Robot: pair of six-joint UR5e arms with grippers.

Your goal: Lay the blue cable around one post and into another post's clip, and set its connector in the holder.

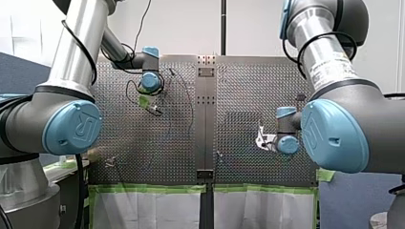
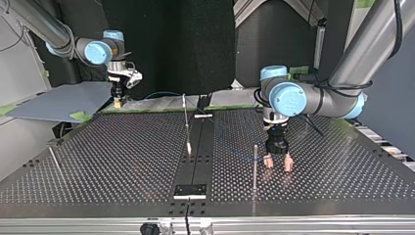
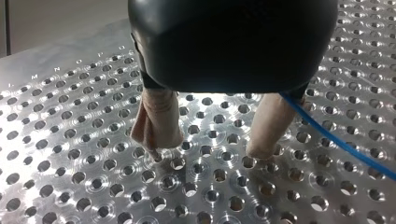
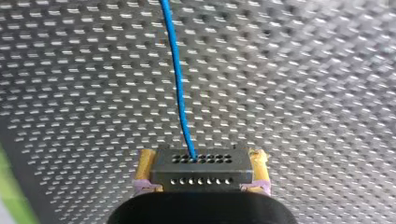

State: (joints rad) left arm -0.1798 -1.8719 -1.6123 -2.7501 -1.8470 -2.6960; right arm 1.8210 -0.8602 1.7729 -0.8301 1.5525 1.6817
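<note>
Cable assessment: the blue cable [image 4: 175,70] is thin, light and limp. It is judged likely to sag and curl wherever it is unsupported, and to slide through smooth pads under a loose grip. The connector [image 4: 201,170], a small grey block with rows of holes, is the only rigid part and the sound place to hold for the final seating. For routing, the cable itself should be pinched close to the intended bend.

Location: the connector sits clamped across its ends between the yellow pads of my right hand [image 2: 117,100], near the far edge at the top view's left. The cable leaves the connector's face and runs out over the perforated surface [image 3: 70,140] toward my left hand [image 3: 209,153].

Left hand: it points straight down with its beige fingers [image 3: 156,123] spread wide, tips at or just off the surface, and nothing between them. The cable passes just beside one finger, outside the gap. A thin upright post [image 2: 255,166] stands near this hand.

Risk: closing from this pose would miss the cable.
</note>
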